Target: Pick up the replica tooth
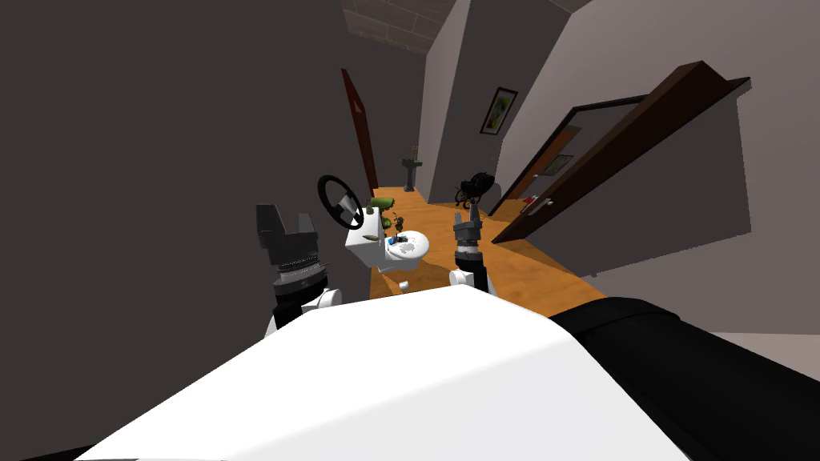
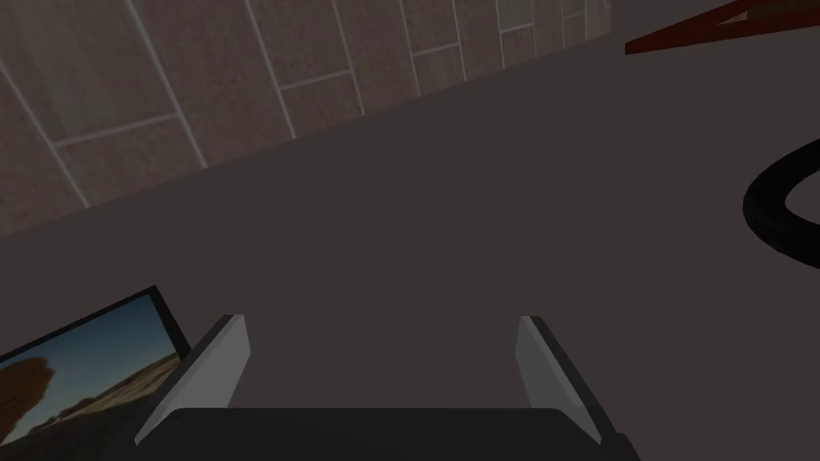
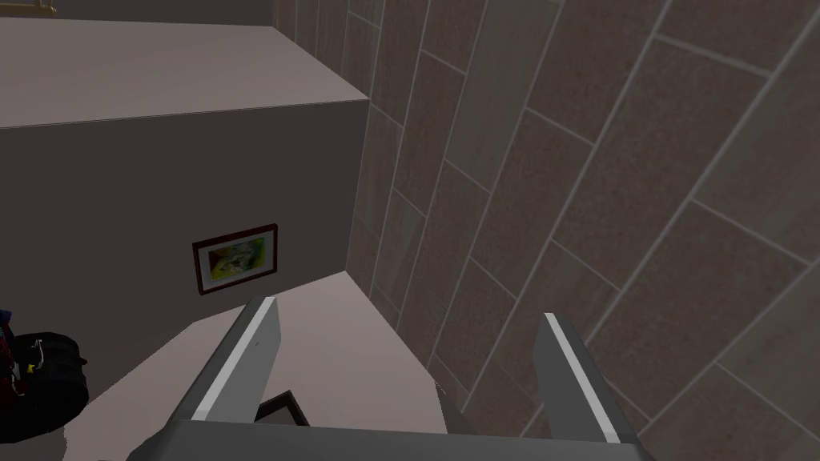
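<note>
A white toilet point(image 1: 376, 244) stands on the orange floor ahead of me, with a green item point(image 1: 382, 206) and a few small bits on its tank and a blue speck at the bowl's rim. A tiny white object point(image 1: 404, 284), possibly the replica tooth, lies on the floor in front of the toilet. My left gripper point(image 1: 282, 218) is raised to the left of the toilet, and its wrist view shows the left gripper point(image 2: 384, 340) open and holding nothing. My right gripper point(image 1: 471, 212) is raised to the right of the bowl. Its wrist view shows the right gripper point(image 3: 408, 324) open too.
A black ring point(image 1: 340, 202) leans by the dark left wall beside the tank, and the same black ring point(image 2: 781, 216) appears in the left wrist view. A dark brown door point(image 1: 625, 152) stands open at right. Further back are a black bag point(image 1: 474, 186), a pedestal sink point(image 1: 412, 172) and a reddish door point(image 1: 360, 136).
</note>
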`<state>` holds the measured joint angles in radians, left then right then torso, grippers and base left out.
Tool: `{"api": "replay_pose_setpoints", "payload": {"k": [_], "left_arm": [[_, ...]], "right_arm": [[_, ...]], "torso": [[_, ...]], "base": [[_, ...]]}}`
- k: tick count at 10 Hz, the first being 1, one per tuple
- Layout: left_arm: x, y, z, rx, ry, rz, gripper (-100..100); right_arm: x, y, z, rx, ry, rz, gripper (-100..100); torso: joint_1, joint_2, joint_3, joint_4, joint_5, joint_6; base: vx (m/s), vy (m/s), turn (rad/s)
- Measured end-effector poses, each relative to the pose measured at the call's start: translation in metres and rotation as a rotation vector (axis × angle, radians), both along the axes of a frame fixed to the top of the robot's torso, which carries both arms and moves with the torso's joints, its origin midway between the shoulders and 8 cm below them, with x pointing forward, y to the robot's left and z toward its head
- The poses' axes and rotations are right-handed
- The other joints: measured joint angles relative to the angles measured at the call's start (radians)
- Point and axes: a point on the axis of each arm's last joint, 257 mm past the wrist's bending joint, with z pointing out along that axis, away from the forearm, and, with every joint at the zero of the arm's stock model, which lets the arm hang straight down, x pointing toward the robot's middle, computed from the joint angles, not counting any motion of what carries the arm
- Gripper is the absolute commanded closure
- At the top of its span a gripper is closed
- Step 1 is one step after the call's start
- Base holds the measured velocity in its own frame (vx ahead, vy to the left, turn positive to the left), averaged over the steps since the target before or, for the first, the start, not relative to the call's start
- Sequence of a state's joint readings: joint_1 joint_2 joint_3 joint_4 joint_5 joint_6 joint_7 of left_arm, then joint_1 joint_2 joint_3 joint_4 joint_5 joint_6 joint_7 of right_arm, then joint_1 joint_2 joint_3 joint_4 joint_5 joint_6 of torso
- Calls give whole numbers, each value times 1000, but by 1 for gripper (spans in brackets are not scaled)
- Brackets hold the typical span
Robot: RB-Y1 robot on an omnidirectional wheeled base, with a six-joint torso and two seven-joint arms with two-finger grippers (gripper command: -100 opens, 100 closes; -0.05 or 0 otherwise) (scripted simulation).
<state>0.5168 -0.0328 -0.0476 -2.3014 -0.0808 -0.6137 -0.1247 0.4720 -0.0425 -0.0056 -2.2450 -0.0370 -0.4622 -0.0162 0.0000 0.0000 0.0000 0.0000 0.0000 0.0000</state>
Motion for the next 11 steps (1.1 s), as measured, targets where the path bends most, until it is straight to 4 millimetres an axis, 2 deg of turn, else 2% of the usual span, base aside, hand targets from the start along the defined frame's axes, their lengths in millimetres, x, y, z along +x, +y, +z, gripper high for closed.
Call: {"api": "replay_pose_setpoints", "payload": {"k": [4, 11], "left_arm": [[31, -2, -22, 46, 83, -21, -100], [102, 14, -73, 72, 279, -11, -100]], "right_arm": [[0, 0, 0, 0, 0, 0, 0], [0, 0, 0, 0, 0, 0, 0]], "torso": [[-6, 1, 1, 0, -1, 0], [-4, 1, 1, 0, -1, 0]], "base": [[-20, -90, 24], [-28, -81, 26]]}}
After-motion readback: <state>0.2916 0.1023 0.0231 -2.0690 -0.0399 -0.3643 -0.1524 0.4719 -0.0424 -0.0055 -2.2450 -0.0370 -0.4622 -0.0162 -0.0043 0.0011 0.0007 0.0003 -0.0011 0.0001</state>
